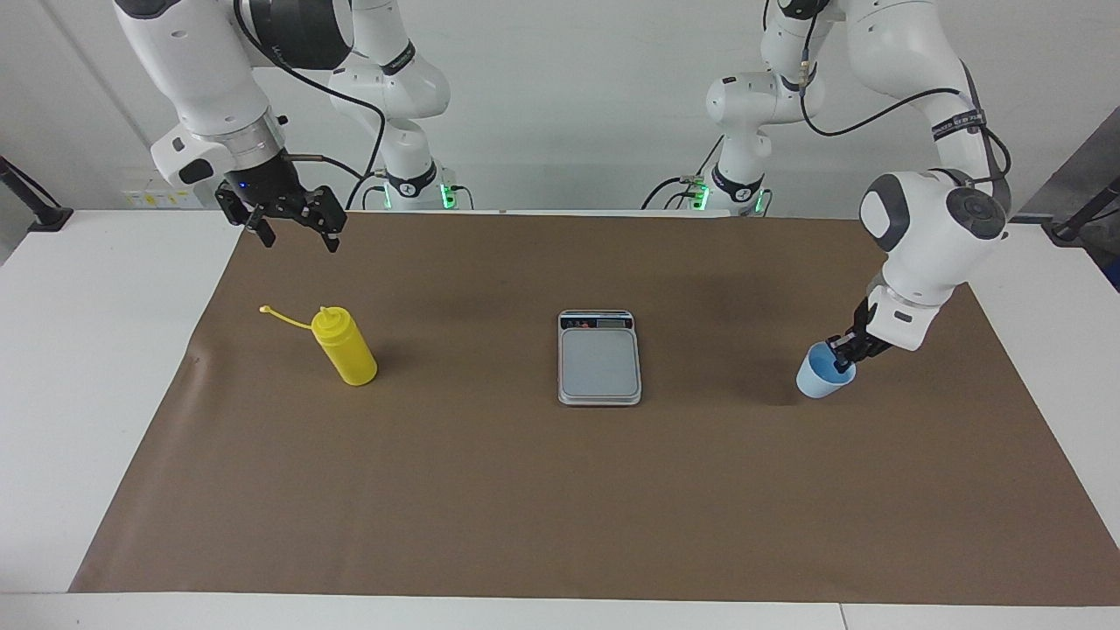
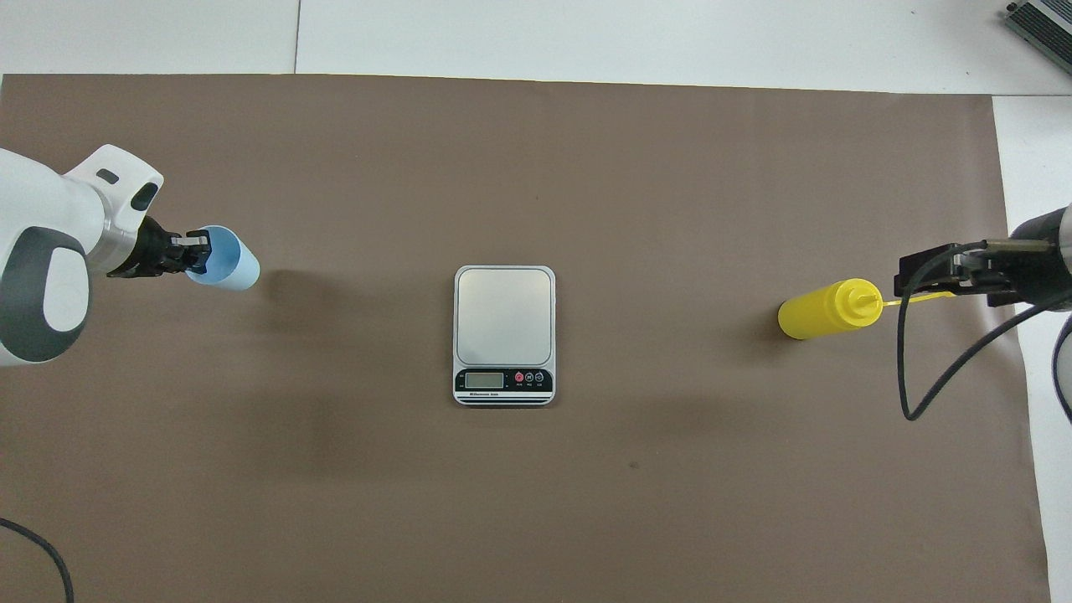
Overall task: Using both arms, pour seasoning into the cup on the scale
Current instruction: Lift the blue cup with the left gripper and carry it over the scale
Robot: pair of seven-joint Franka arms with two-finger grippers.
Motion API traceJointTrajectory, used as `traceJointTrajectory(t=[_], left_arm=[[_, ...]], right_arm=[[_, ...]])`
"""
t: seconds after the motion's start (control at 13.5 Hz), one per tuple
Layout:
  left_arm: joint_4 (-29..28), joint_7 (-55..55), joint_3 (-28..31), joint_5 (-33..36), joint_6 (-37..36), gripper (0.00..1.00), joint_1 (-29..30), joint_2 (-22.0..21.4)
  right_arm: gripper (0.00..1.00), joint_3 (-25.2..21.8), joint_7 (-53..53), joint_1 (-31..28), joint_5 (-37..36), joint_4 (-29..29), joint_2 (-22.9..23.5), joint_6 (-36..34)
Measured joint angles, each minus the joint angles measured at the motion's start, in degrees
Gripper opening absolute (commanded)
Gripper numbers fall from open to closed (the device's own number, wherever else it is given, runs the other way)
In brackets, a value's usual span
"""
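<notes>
The light-blue cup [image 1: 818,378] [image 2: 230,268] hangs tilted just above the brown mat at the left arm's end, its shadow lying apart from it. My left gripper [image 1: 843,359] [image 2: 199,251] is shut on the cup's rim, one finger inside. The silver-grey scale [image 1: 599,359] [image 2: 504,314] lies at the mat's middle with a bare plate. The yellow seasoning bottle [image 1: 346,347] [image 2: 825,308] stands at the right arm's end, its tethered cap hanging off to the side. My right gripper [image 1: 297,238] [image 2: 930,280] hovers open above the mat beside the bottle, holding nothing.
A brown mat [image 1: 560,507] covers most of the white table [image 1: 105,350]. A black cable [image 2: 913,368] loops down from the right wrist over the mat near the bottle. A grey device [image 2: 1043,21] sits at the table's corner farthest from the robots.
</notes>
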Motion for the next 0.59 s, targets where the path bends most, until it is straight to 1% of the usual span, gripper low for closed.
traceJointTrajectory(t=[0.15,0.3,0.44,0.59], left_arm=[[3.3,-0.3,-1.4,-0.1,-4.9,0.00,-0.7,0.0],[5.5,-2.8,-3.4,-0.2,-7.7,0.00,-2.0,-0.2],[6.0,-7.4,-4.2,-0.2,-8.4,0.00,-5.3,-0.5],[6.0,-14.5,-4.5,-0.3,-8.5,0.00,-10.3,-0.6]], right_arm=[[1.00,0.0,0.0,0.0,0.0,0.0,0.0,0.0],[1.00,0.0,0.0,0.0,0.0,0.0,0.0,0.0],[1.00,0.0,0.0,0.0,0.0,0.0,0.0,0.0],[1.00,0.0,0.0,0.0,0.0,0.0,0.0,0.0]])
